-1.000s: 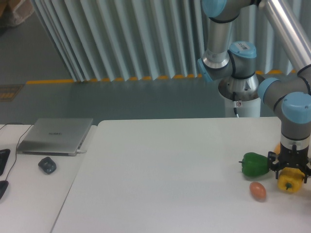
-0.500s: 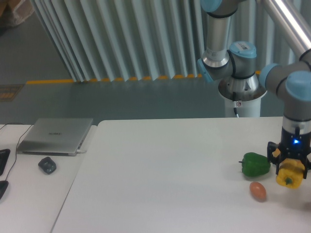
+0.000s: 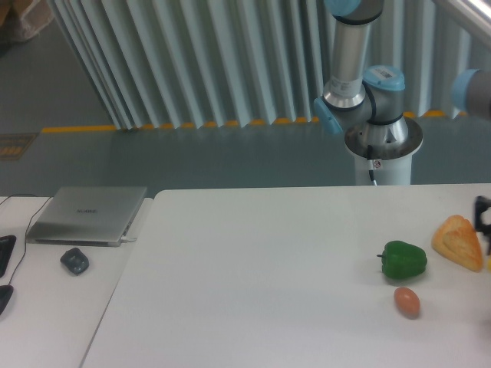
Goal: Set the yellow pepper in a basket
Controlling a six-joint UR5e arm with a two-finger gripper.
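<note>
Since the earlier frames our gripper (image 3: 485,215) has carried the glossy yellow pepper out of view rightward, jaws unreadable; we judge it light, slippery, best held across its lobes.

**Count of items on the bench and side desk**

The bench (image 3: 268,253) carries three food items, one of each kind, all near its right edge: one green bell pepper (image 3: 404,260), one orange-tan bread wedge (image 3: 459,242) and one small reddish-brown egg-shaped item (image 3: 407,301). On the lighter desk along the left edge lie one closed silver laptop (image 3: 88,214) and one dark computer mouse (image 3: 74,261).
</note>
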